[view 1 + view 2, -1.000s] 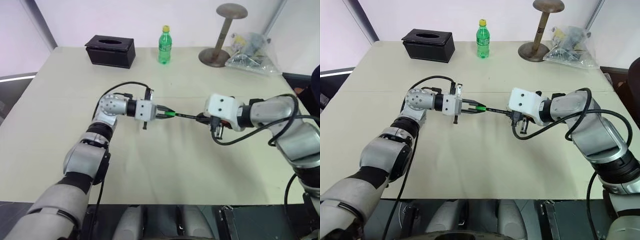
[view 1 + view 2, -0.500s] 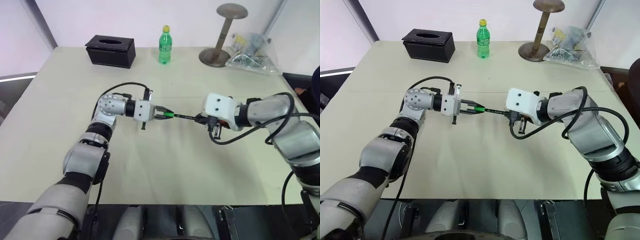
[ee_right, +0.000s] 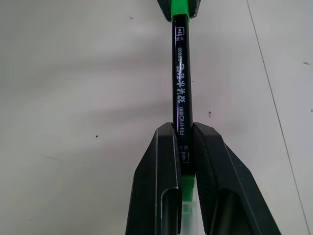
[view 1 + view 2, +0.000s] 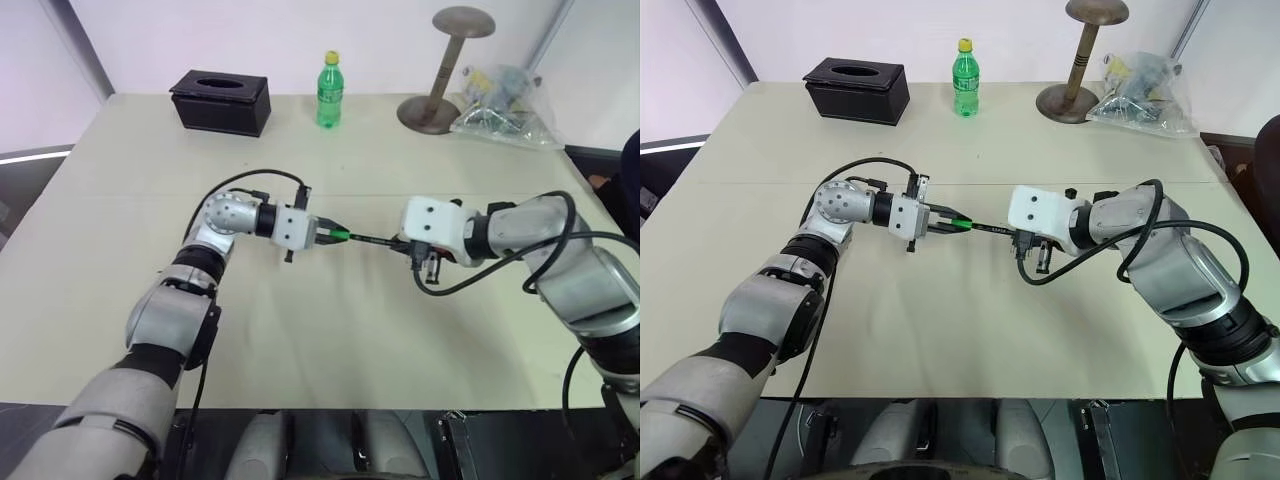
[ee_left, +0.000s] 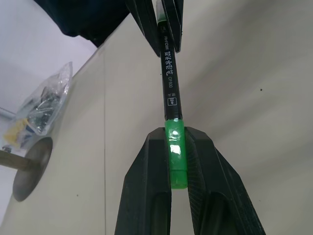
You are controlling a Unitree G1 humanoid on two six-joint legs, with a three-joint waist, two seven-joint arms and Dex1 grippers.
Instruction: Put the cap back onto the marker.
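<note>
The tiny bright green plastic cap sits on the end of the thin black marker, pinched between the two black fingers of the left claw. The marker's barrel runs straight on from the cap to the right claw, which is clenched around its far end, where a second bit of green shows between the fingers in the right wrist view. Pen and cap hang in the air above the middle of the pale bench, well short of the green bottle with the yellow lid at the far edge.

The relation that matters is the line: the marker's long axis passes through both claws, which point at each other along it, the left one nearer the joint than the right. Cap and barrel look aligned with no visible gap, so the capping appears nearly or fully done; whether the cap has clicked home cannot be told. Any last push would have to run along that same axis, since a sideways nudge could cock the cap.
</note>
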